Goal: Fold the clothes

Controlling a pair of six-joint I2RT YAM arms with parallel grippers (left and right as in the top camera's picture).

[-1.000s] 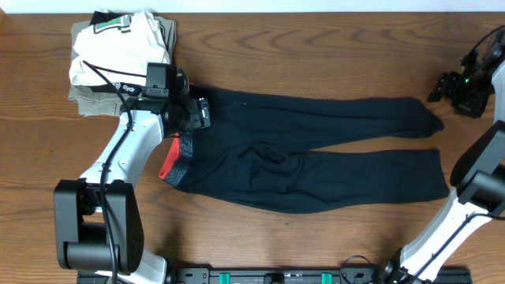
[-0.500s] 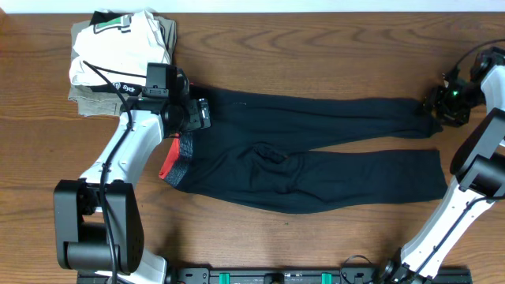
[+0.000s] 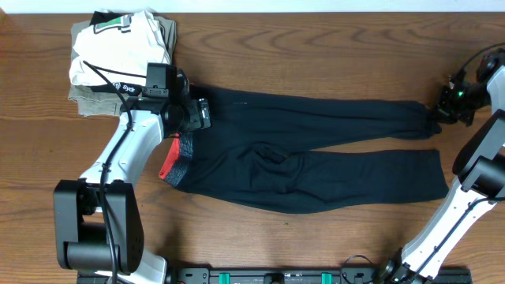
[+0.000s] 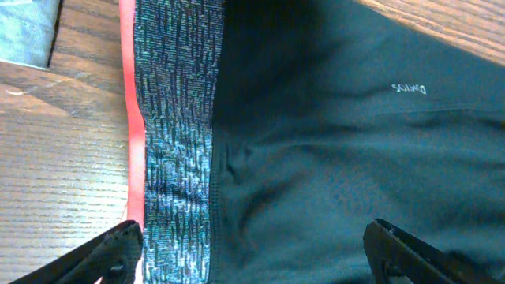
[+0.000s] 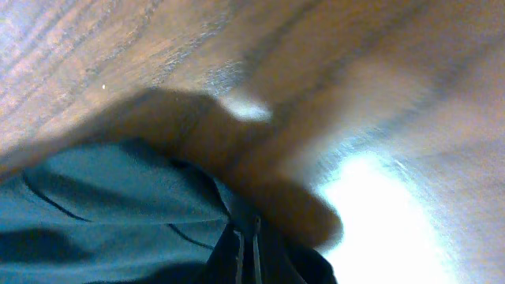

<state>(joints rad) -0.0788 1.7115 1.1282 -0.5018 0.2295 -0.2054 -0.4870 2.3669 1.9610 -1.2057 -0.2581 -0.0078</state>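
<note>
At the far left of the desk sits a stack of folded garments, kept out of the working space. Just right of it the pants lie flat and at full length. Their grey waistband is at the left, with a strip of red lining showing along its edge, and both legs run to the right.

The left tool hangs over the waistband end with its fingers spread wide, one tip over the waistband and the other over black cloth, gripping nothing. It looks posted there to take hold of the waist end when needed.

Mid-garment, the cloth bunches a little at the crotch. The far leg and near leg lie apart with a wedge of desk between them, so no fold is made yet.

At the far right, the right tool is pinched closed at the cuff of the far leg. Its wrist view shows the tips together against dark fabric, so it appears to hold a thin bit of hem. Gripping the cuff likely serves to pull that leg out straight.
</note>
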